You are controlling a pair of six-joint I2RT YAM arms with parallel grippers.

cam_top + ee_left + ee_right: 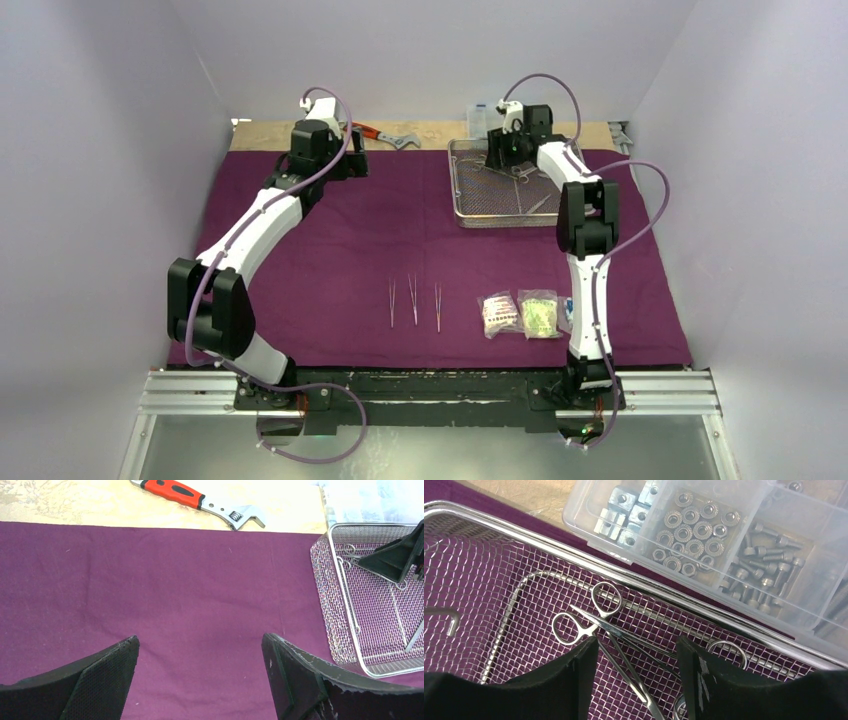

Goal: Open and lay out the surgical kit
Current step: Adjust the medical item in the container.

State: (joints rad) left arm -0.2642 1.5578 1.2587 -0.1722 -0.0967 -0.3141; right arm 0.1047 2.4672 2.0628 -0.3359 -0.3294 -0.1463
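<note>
Right gripper (636, 647) jaws stand apart astride the scissor-like forceps (599, 623) — slim steel, ring handles — lying in the wire-mesh tray (474, 570), far right. Left gripper (200, 642) gapes wide over the purple cloth (175, 580).

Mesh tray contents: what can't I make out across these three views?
- Forceps tips: right wrist view, cut off by the bottom edge.
- Second ringed instrument: same view, mostly behind a finger.
- Tray contents: top view, too small, partly under the right arm.
- Third packet: top view, mostly hidden by the right arm.
</note>
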